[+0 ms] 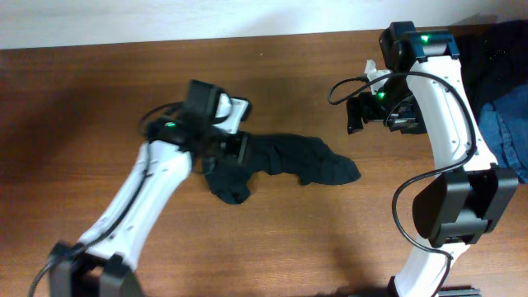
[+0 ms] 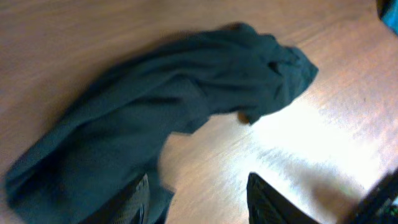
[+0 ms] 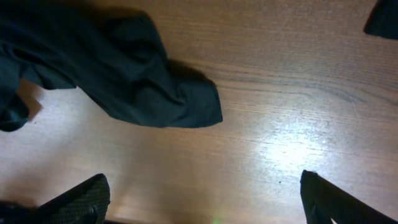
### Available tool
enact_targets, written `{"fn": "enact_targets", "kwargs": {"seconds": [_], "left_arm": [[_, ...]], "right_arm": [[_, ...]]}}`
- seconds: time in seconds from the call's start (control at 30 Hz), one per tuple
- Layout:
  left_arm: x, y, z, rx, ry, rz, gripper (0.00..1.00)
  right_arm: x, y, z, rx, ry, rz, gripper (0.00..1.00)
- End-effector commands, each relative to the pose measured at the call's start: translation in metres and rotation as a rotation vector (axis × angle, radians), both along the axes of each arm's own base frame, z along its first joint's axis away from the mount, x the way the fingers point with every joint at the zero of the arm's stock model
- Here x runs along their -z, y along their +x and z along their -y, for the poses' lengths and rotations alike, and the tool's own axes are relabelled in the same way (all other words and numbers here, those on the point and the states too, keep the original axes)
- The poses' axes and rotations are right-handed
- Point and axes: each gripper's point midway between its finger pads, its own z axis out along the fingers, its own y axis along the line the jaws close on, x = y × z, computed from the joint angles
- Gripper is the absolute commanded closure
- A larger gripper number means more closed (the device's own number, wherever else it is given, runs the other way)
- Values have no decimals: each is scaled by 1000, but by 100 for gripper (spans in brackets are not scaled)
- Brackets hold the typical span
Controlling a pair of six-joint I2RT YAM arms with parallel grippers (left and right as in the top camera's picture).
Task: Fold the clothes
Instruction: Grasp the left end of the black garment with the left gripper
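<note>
The black T-shirt lies crumpled in a long, bunched heap at mid worktop. The left gripper, fingers apart, is at its left end. The right gripper, wide apart and empty, hovers to its right.

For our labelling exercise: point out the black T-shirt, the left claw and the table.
black T-shirt [image 1: 295, 165], overhead view, middle of the bunched fabric.
left claw [image 2: 198, 188], left wrist view, midway between fingertips.
table [image 1: 99, 107], overhead view, bare wood.
</note>
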Motion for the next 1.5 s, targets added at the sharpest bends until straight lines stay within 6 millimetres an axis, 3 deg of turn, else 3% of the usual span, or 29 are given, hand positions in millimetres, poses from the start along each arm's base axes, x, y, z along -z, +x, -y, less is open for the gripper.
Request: {"fn": "enact_targets", "kwargs": {"seconds": [0.0,0.1,0.3,0.5,0.57,0.63,1.07,1.23,1.47], "left_arm": [[7,0,36,81,20,58,48],[20,12,48,66,157,171,44],[46,24,61,-9,372,313,41],[79,30,57,-130,392,250,41],[90,34,55,-160,391,231,34],[97,38,53,-196,383,216,34],[96,47,53,-285,329,206,35],[96,47,53,-287,324,205,57],[99,44,52,-281,333,193,50]], "right_arm": [[-13,-1,-1,-17,17,38,8],[-13,-1,-1,-25,15,40,1],[-12,-2,0,-24,9,37,0],[-12,-2,0,-27,10,37,1],[-12,-2,0,-27,10,37,1],[-12,-2,0,-27,10,38,1],[-12,-2,0,-27,10,36,1],[-12,-5,0,-27,10,26,1],[-13,-5,-2,-28,18,26,1]]}}
